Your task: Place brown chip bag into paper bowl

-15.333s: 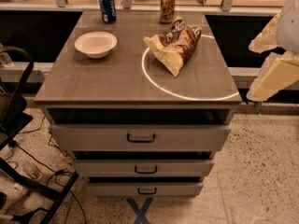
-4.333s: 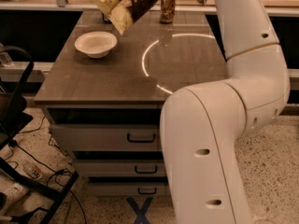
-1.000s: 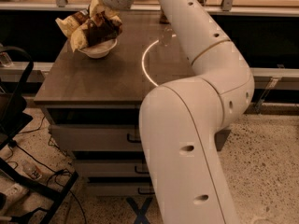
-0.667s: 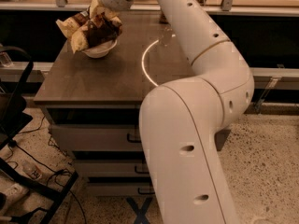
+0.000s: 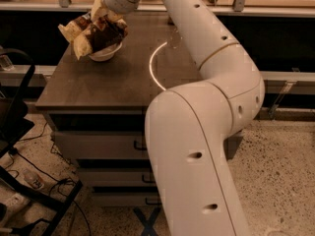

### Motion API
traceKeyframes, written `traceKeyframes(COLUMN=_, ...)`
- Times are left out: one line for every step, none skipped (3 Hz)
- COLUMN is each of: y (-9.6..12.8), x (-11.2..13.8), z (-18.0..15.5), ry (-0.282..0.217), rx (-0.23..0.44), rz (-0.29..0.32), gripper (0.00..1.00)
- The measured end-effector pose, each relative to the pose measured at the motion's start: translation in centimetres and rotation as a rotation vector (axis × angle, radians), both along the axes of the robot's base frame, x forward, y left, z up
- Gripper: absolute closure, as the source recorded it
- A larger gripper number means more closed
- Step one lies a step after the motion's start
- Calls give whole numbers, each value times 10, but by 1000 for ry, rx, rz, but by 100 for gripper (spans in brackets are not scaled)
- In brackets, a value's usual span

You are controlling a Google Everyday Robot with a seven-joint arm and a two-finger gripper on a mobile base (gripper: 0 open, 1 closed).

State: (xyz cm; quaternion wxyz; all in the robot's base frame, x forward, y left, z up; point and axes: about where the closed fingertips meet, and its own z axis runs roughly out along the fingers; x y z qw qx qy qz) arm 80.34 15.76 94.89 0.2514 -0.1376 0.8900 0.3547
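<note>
The brown chip bag (image 5: 95,33), dark brown with pale tan ends, lies tilted across the paper bowl (image 5: 106,55) at the back left of the table. It covers most of the bowl, so only the off-white lower wall shows, and its tan end hangs out to the left. My gripper (image 5: 107,14) reaches down from above and is opening at the bag's upper right part, right over the bowl.
My large white arm (image 5: 202,132) sweeps across the right half of the view and hides that side of the grey table (image 5: 108,85). A white ring (image 5: 151,70) is marked on the tabletop. Drawers (image 5: 98,144) are below, and a black frame (image 5: 17,127) stands at the left.
The bag was lifted from the table's middle right and carried left onto the bowl. Over the last second nothing has visibly moved.
</note>
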Motion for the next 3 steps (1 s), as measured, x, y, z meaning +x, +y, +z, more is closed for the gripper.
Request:
traceKeyframes(y=3, x=0, z=-3, ry=4, rx=-1, rz=3, gripper=10)
traceKeyframes(y=5, x=0, z=-6, ry=7, rx=-2, rz=6, gripper=0)
traceKeyframes(y=5, x=0, z=-6, ry=7, rx=-3, rz=6, gripper=0)
